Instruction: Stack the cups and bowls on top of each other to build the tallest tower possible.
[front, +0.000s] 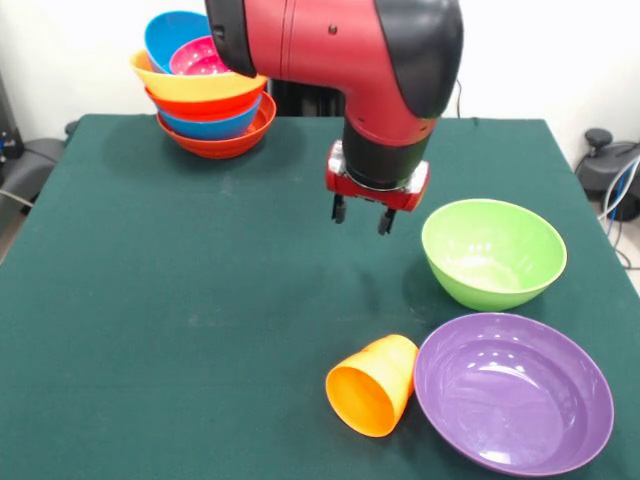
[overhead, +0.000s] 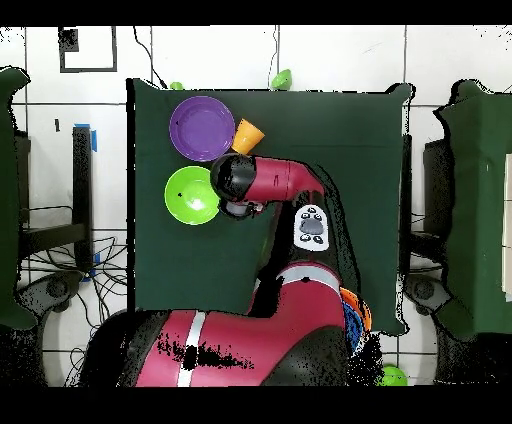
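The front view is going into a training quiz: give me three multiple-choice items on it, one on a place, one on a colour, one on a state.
1. Where is the tower?
A far left corner
B table centre
C beside the purple bowl

2. Which colour is the bowl nearest the hand?
A blue
B green
C red

3. How is the cup?
A upright
B inside a bowl
C on its side

Answers: 1 A, it stands at the top left; 2 B, green bowl beside the hand; 3 C, its mouth faces sideways beside the purple bowl.
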